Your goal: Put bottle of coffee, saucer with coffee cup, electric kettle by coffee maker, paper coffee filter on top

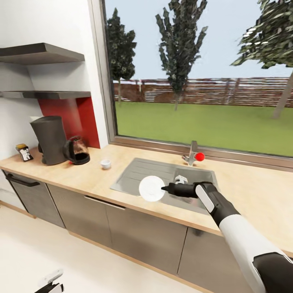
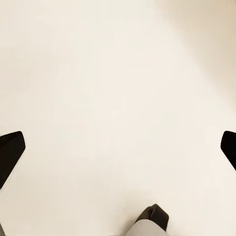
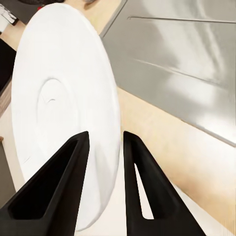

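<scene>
Reaching out over the front edge of the surface [image 1: 73,179], the right hand [image 1: 163,188] pinches the rim of the white saucer [image 1: 151,188], which it holds up on edge above the near side of the steel sink [image 1: 138,173]. In the right wrist view the two black fingers [image 3: 59,182] sit close together, one on each face of the saucer [image 3: 64,108], with the sink's ribbed drainboard and the pale wood beyond it.

At the far left of the surface stands the grey coffee maker [image 1: 51,139], against the red backsplash [image 1: 83,118]. Touching or just beside it, on the sink side, is the dark electric kettle [image 1: 76,150]. The small white coffee cup [image 1: 106,164] sits upright on the wood between the kettle and the sink, apart from both. On the other side of the coffee maker, near the surface's left end, rests a small dark packet with a label [image 1: 24,152]; what it is cannot be told. A tap with a red knob [image 1: 194,155] rises behind the sink, below the window.

The left hand [image 1: 51,283] hangs low at the bottom edge of the head view, over the pale floor [image 1: 49,244]. In the left wrist view its dark fingertips [image 2: 10,155] sit at opposite edges of the picture, spread wide with nothing between them.
</scene>
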